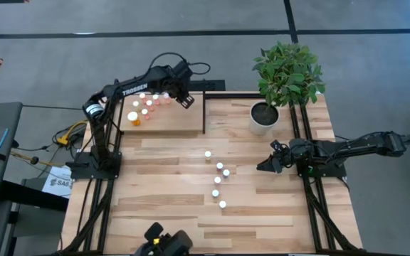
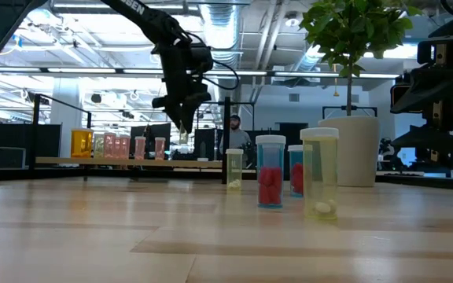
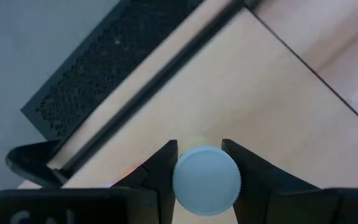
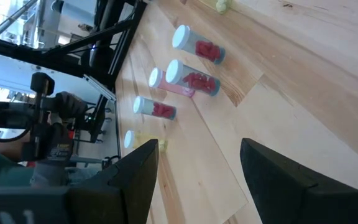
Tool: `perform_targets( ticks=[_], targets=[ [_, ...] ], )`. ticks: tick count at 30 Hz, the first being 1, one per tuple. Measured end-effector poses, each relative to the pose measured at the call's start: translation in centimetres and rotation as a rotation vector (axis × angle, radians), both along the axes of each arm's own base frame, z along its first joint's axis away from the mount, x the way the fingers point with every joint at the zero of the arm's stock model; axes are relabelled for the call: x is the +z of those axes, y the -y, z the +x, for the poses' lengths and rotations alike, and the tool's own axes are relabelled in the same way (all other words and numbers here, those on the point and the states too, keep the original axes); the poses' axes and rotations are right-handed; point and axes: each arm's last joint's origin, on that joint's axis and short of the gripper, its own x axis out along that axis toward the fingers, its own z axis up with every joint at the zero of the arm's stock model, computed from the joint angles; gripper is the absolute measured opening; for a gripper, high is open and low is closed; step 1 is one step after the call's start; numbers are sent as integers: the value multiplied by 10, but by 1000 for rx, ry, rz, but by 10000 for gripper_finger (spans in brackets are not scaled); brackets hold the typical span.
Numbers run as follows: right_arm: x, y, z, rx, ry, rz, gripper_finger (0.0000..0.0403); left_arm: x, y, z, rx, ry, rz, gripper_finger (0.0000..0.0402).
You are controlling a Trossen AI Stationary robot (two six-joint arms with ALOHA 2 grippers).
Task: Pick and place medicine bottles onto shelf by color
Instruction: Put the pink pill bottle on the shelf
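Nearest the low camera, a yellowish medicine bottle stands upright on the bench, with a red-filled bottle just beside it and a smaller pale bottle farther back. From above, these belong to a loose line of six white-capped bottles running from the bench middle toward the near edge, all upright and apart from one another.

The right gripper rests low beside the right edge of the bench, its arm extending in from that side. Its fingers stand apart with nothing between them; the wrist view looks past them at the bottles on the planks.

Farther back, the white plant pot with its green plant stands at the far right corner.

The shelf occupies the far left corner. On its board stand several bottles (pinkish-red ones grouped together) and one orange bottle toward the shelf's left end.

The left gripper hangs over the shelf, toward its far edge. Its fingers are clamped on either side of a held bottle, seen cap-on from the wrist camera.

Beyond the table, a person is visible in the room.
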Motion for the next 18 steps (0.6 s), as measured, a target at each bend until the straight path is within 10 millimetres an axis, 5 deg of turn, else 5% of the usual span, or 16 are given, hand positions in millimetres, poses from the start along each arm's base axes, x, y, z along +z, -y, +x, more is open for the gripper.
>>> perform_targets(
  ticks=[18],
  targets=[
    [0,0,0,0,0,0,249,-40,-5,-7,122,33,-8,107]
  ],
)
